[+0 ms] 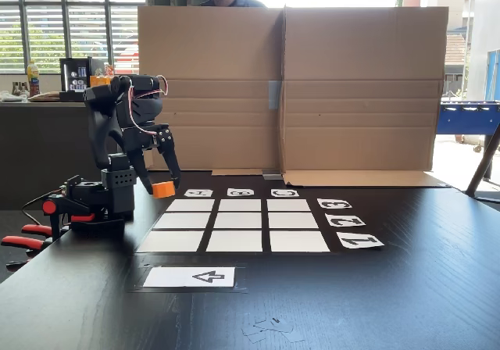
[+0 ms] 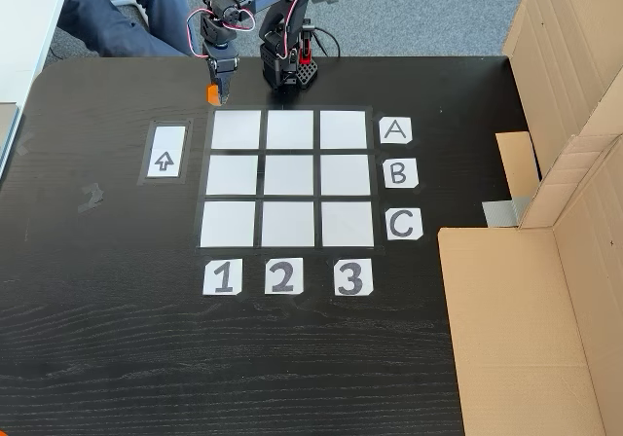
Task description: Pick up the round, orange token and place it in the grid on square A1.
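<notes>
Bright orange token (image 2: 211, 92) in a black tool (image 2: 216, 91); white grid (image 2: 288, 178) cells split by black gaps on the black wood-grain worktop (image 2: 117, 339); brown cardboard (image 1: 359, 92) behind

orange token (image 2: 211, 92) held above grid (image 2: 288, 177) square a1 (image 2: 237, 129).

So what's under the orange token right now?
The white grid square A1. The token sits between the gripper fingers; it doesn't touch the table.
</notes>
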{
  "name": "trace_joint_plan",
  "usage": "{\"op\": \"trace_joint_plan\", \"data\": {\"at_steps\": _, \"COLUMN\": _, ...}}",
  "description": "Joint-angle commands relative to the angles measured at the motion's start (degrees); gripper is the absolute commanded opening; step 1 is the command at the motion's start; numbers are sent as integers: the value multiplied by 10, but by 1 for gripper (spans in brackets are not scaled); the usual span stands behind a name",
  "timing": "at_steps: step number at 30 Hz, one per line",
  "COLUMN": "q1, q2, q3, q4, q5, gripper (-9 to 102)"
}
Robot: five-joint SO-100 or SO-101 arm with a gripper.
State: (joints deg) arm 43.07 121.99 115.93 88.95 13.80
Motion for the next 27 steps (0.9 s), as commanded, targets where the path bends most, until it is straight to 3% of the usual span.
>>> {"op": "trace_joint_plan", "data": {"at_steps": 1, "q1": -4, "q2": 33, "q3": 23, "q4": -9, "q5": -2, "gripper": 12}}
{"op": "trace_joint_plan", "data": {"at_steps": 27, "q1": -18, "q2": 30, "q3": 208, "q4": -134, "q5": -4, "gripper": 12}}
